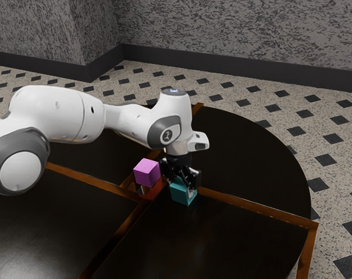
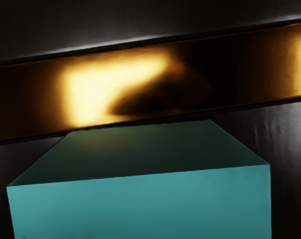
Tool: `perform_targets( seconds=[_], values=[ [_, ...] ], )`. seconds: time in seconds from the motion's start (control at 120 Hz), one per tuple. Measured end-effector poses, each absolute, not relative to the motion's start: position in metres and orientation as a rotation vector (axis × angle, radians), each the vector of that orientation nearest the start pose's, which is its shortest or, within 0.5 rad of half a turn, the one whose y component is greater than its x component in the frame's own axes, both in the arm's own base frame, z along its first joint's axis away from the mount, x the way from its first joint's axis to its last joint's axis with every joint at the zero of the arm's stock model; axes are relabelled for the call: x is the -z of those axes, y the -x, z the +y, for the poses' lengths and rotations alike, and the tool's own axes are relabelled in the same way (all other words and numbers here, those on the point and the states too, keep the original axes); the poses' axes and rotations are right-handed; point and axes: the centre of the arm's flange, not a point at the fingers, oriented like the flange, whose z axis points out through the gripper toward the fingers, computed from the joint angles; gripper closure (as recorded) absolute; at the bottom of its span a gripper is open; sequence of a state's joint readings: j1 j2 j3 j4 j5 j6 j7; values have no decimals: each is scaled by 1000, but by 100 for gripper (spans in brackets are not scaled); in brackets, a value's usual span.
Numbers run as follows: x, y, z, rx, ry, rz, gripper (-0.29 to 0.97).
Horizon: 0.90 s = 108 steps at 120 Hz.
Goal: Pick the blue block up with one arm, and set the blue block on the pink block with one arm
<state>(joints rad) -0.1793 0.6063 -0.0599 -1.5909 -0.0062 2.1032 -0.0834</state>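
Note:
The blue block (image 1: 184,195), a teal cube, rests on the dark table right beside the orange strip. My gripper (image 1: 185,182) reaches straight down over it, shut on the block's upper part from two sides. In the wrist view the blue block (image 2: 140,199) lies large and close just under my hand, with the glossy orange strip (image 2: 140,84) behind it. The pink block (image 1: 146,172), a magenta cube, stands a short way toward the exterior view's left of the gripper, on the other side of the strip's corner, and nothing lies on top of it.
Orange strips (image 1: 251,204) cross the dark rounded table (image 1: 245,151) and split it into sections. Behind the table, a checkered floor runs to speckled walls. My white arm comes in from the exterior view's left, above the table's left part.

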Motion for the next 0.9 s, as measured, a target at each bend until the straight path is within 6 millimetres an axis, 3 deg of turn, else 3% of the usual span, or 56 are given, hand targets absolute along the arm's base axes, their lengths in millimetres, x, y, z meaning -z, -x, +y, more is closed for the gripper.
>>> perform_targets(
  seconds=[0.142, 0.267, 0.433, 0.558, 0.9],
  values=[
    [-311, -666, -154, -79, 3157, 225, 29],
    [-352, -651, -143, -30, 3154, 211, 29],
    [-388, -634, -111, 13, 3136, 162, 29],
    [-398, -636, -83, 37, 3112, 120, 29],
    [-409, -640, -46, 64, 3091, 52, 29]
  ],
)
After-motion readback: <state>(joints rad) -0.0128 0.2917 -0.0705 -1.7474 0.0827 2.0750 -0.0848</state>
